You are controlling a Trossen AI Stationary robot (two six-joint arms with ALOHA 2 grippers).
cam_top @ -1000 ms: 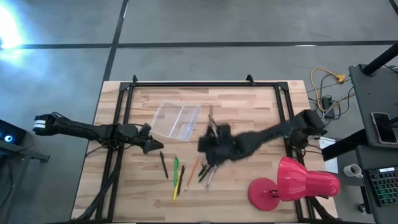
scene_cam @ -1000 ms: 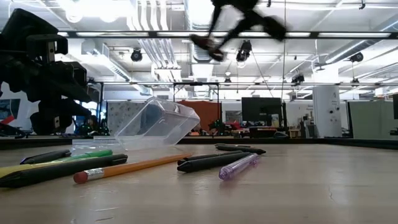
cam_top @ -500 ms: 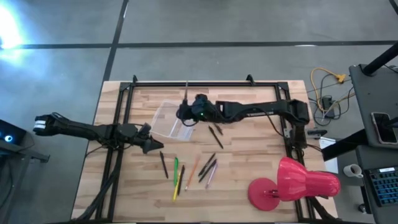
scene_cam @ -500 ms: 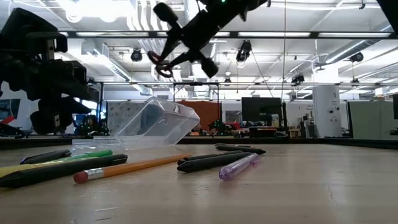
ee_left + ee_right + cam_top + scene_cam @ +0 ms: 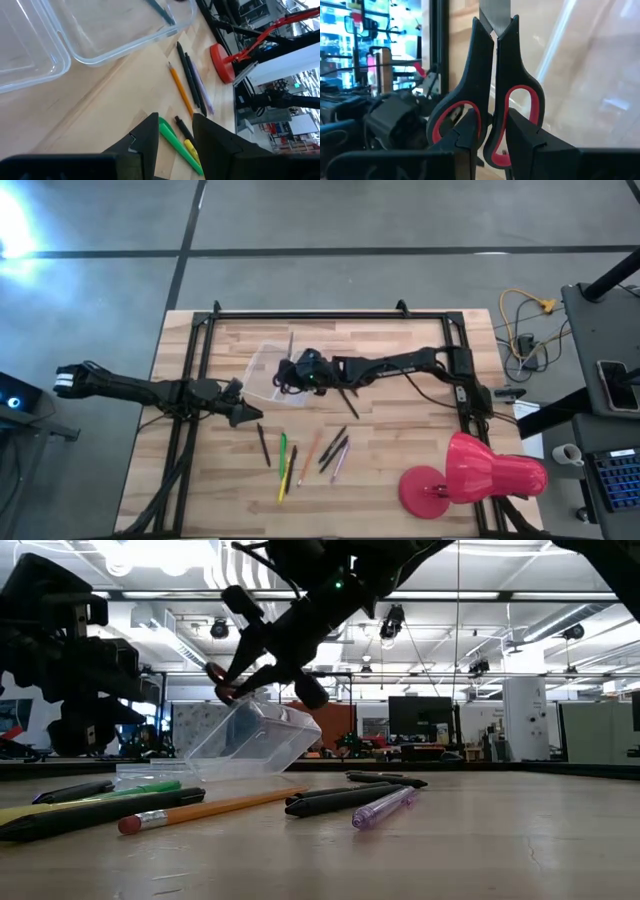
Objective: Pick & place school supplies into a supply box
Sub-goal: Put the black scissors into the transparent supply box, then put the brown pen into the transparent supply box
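Note:
My right gripper [image 5: 297, 370] is shut on the small scissors [image 5: 495, 75], which have black handles with red inner loops, and holds them just above the clear supply box [image 5: 270, 370]. The blades [image 5: 291, 342] point toward the table's far edge. In the low view the scissors' red loop [image 5: 222, 690] hangs close over the box [image 5: 250, 740]. Several pens and pencils [image 5: 310, 455] lie flat on the wood nearer the near edge. My left gripper [image 5: 243, 413] is open and waits near the box's near left corner, touching nothing. My right gripper pinches the scissors between its two fingers [image 5: 470, 132] at the handles, where the two loops meet [image 5: 493, 125]. It comes from the table's right, slanting down, with the fingers across the scissors. The scissors are lifted clear above the box.
A big red lamp [image 5: 470, 475] stands at the near right corner. Two dark pens [image 5: 347, 395] lie under my right arm. A black frame [image 5: 330, 315] runs along the table's far, left and right sides. Bare wood shows near the left near corner.
My right gripper has carried the scissors from above the pens in the table's middle up and toward the far left, then come down over the supply box. The pens on the table have stayed where they were.

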